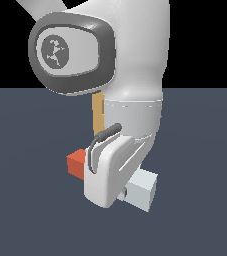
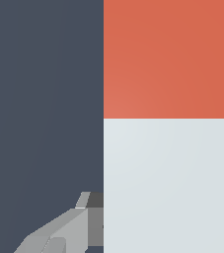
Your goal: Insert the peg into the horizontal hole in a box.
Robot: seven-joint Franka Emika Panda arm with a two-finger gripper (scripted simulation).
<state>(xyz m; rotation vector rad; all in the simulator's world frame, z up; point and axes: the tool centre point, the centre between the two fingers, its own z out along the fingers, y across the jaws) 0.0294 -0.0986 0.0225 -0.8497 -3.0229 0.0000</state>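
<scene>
1. I am seeing the arm point(image 1: 130, 120) hiding most of the box point(image 1: 98, 116); the hole is not showing.
2. The peg point(image 1: 141, 189) is lying crosswise below the box, its red end point(image 1: 76, 163) sticking out.
3. The gripper point(image 2: 168, 217) is straddling the pale part, probably to carry it; whether the grip is closed, I cannot tell.

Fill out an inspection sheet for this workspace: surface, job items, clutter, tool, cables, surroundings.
Surface: dark blue-grey floor, uniform.
Peg: red-orange end and pale end stick out either side of the arm; wrist view shows it close against the fingers.
Box: only a tan strip visible behind the arm; hole not visible.
Clutter: nothing seen.
Tool: around the peg's pale part; contact not confirmable.
Cables: one dark loop on the hand.
Surroundings: black background.
</scene>
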